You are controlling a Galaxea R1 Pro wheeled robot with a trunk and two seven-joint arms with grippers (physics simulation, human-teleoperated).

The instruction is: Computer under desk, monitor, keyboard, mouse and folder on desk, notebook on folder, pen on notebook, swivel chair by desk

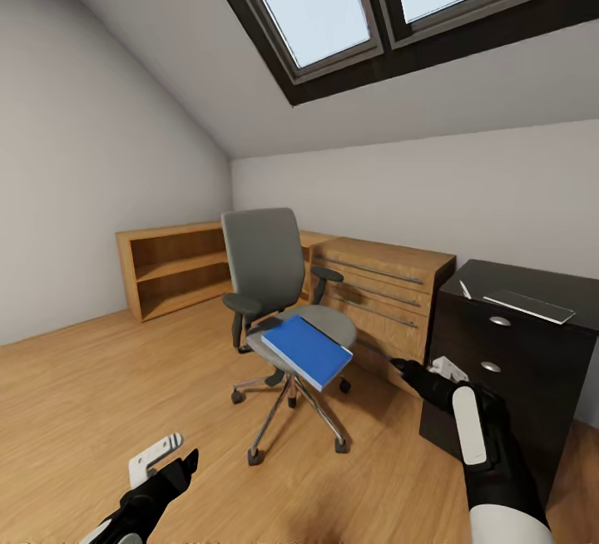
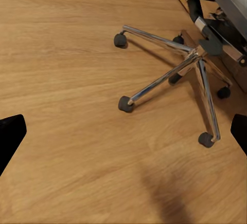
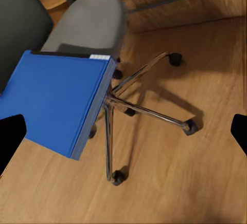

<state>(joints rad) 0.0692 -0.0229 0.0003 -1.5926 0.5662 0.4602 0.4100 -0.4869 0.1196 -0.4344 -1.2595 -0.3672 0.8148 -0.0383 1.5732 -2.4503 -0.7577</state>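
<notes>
On the swivel chair (image 1: 274, 278) seat lies the blue folder (image 1: 306, 350), overhanging the front edge; both hands, left (image 2: 123, 131) and right (image 3: 123, 131), are wide and empty.

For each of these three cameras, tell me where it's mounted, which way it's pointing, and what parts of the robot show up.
Head view: on the robot's head, facing forward and down at the swivel chair carrying the folder; both arms show, with the left hand and right hand.
Left wrist view: near the left hand, looking down at the chair's chrome base; dark fingertips at the edges.
Right wrist view: near the right hand, looking down on the folder; fingertips at the edges.
Shared: all three see the chair.
</notes>
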